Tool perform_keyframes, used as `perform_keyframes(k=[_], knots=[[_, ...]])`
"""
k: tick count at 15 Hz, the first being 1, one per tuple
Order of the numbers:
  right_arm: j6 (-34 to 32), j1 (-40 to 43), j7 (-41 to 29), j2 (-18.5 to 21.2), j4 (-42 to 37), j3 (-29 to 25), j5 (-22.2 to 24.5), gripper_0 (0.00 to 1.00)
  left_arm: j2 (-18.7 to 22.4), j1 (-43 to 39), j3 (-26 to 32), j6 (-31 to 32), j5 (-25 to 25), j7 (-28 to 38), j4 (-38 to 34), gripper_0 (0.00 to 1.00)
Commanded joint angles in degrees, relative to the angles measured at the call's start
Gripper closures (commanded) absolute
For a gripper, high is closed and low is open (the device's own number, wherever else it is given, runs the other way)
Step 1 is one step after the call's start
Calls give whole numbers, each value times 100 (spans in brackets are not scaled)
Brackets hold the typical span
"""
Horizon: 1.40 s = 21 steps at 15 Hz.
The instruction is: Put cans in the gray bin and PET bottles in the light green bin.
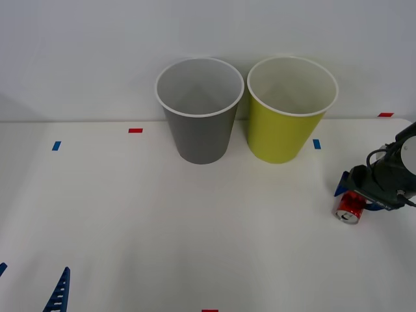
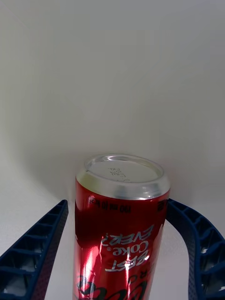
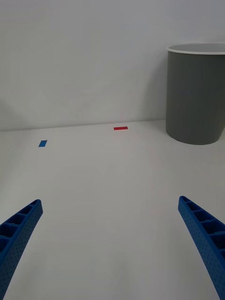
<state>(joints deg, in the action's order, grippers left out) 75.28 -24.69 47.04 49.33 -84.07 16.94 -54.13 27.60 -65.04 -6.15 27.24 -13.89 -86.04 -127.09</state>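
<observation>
A small red can (image 1: 349, 207) with silver ends lies on the white table at the right. My right gripper (image 1: 355, 197) straddles it, open, one blue finger on each side. In the right wrist view the can (image 2: 119, 229) sits between the fingers (image 2: 37, 248); a thin gap shows on one side, and the other finger is at the can's edge. The gray bin (image 1: 199, 110) and the light green bin (image 1: 290, 109) stand upright side by side at the back, both with nothing inside. My left gripper (image 1: 29, 283) waits open at the front left. PET bottles are out of view.
Small red (image 1: 135, 130) and blue (image 1: 56, 145) tape marks dot the table (image 1: 195, 227). The left wrist view shows the gray bin (image 3: 197, 93), a red mark (image 3: 120, 128) and a blue mark (image 3: 43, 143) ahead of the left gripper (image 3: 110, 204). A wall rises behind the bins.
</observation>
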Motion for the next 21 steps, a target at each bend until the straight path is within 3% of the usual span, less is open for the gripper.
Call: perform_keyframes(k=[1,10,12,16,21], knots=[[-14,0,-72,-2,-4,11,17,100,0,0,0,0,0,0,0,0],[-22,184,16,6,-408,-156,157,100,0,0,0,0,0,0,0,0],[-22,360,236,-46,-689,-455,184,100,0,0,0,0,0,0,0,0],[65,896,1308,-328,-1208,-1369,219,100,0,0,0,0,0,0,0,0],[461,1213,2512,-1206,-1894,-2687,658,100,0,0,0,0,0,0,0,0]])
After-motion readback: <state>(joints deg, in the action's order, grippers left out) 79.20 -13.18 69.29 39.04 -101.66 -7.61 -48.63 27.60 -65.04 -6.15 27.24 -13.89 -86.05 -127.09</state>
